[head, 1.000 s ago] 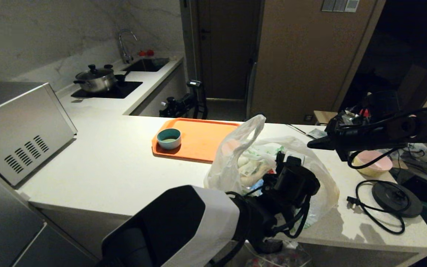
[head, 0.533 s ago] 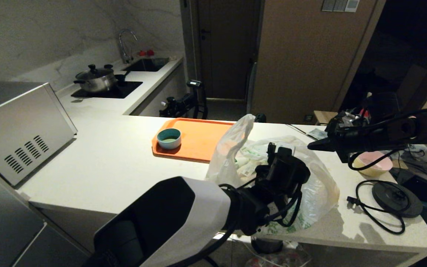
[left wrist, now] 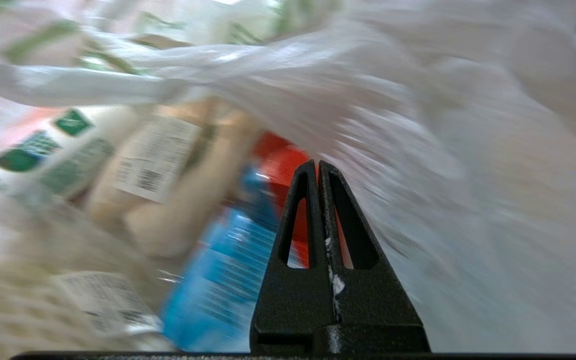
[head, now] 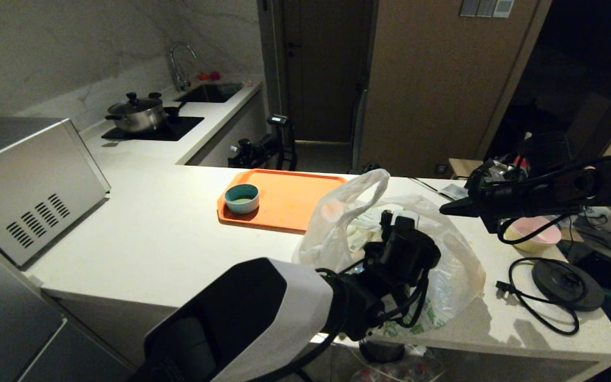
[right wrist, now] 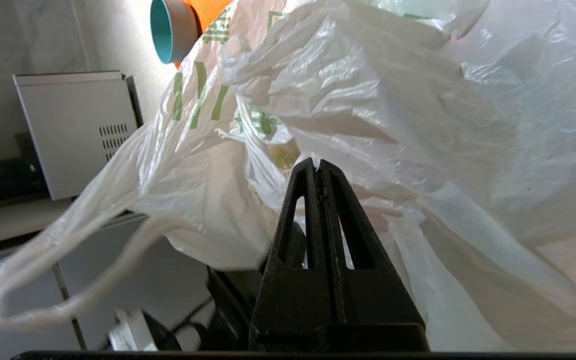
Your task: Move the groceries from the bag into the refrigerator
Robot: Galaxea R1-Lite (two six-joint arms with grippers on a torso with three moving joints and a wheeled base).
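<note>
The white plastic bag point(head: 456, 254) with green print stands on the counter by its front edge, one handle point(head: 369, 183) sticking up. My left arm reaches into it from below; the left gripper point(left wrist: 317, 164) is shut with nothing between its fingers, inside the bag among the groceries. These include beige lumps with a barcode label point(left wrist: 178, 165), a blue and red pack point(left wrist: 228, 280) and a white pack with green marks point(left wrist: 43, 155). My right gripper point(head: 443, 208) is shut, its tips point(right wrist: 316, 162) against the bag's film point(right wrist: 368, 100); a pinch cannot be made out. A grey steel front point(head: 3, 318) at lower left looks like the refrigerator.
An orange tray point(head: 289, 204) with a teal bowl point(head: 242, 198) lies behind the bag. A silver box with vent slots point(head: 29, 196) stands on the left. A pink bowl point(head: 536, 236) and a black kettle base with cord point(head: 568, 284) sit right of the bag.
My left wrist has moved a little further into the bag. The bag's raised handle swayed left, then back right. The right arm has kept still.
</note>
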